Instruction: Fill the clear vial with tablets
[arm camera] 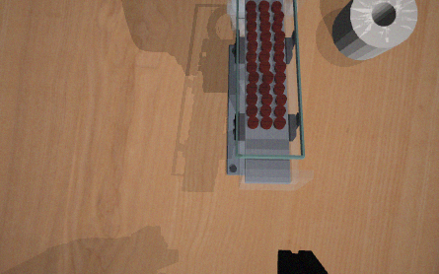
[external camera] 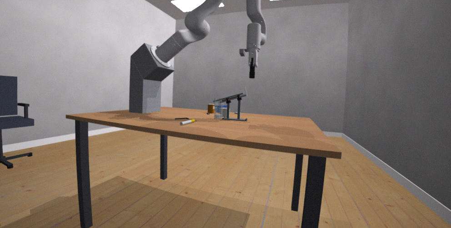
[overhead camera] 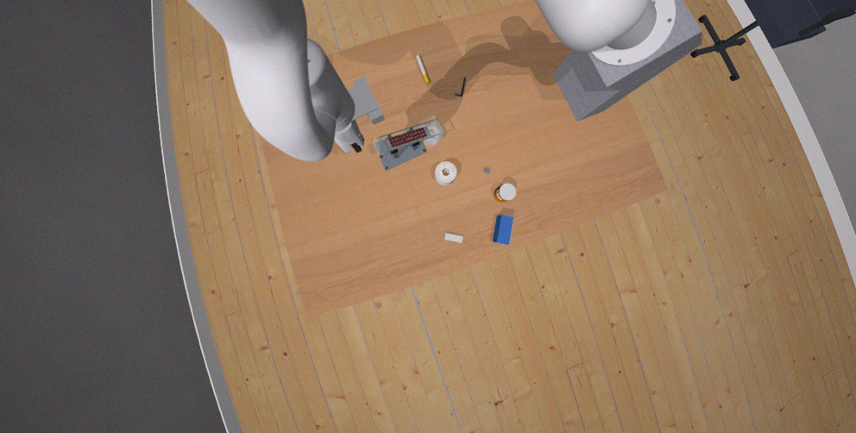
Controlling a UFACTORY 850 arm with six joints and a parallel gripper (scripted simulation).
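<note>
The feeder tray (overhead camera: 410, 138) is a clear trough on a grey stand, tilted, with its high end toward my gripper. It also shows in the side view (external camera: 230, 97) and in the wrist view (arm camera: 266, 84). Rows of dark red tablets (arm camera: 265, 64) fill the trough. The clear vial (overhead camera: 435, 142) stands at the tray's low end; I cannot tell what it holds. My gripper (external camera: 251, 72) (overhead camera: 355, 146) is shut and empty. It hangs well above the table, just off the tray's high end. Its black fingertips show at the bottom edge of the wrist view (arm camera: 298, 261).
A white tape roll (overhead camera: 445, 172) stands near the tray and also shows in the wrist view (arm camera: 382, 17). An orange bottle with a white cap (overhead camera: 506, 192), a blue box (overhead camera: 503, 229), a white block (overhead camera: 453, 237) and a small grey cube (overhead camera: 487, 170) lie beyond. A marker (overhead camera: 423, 68) and a black hex key (overhead camera: 461, 88) lie toward the robot base (overhead camera: 622, 65).
</note>
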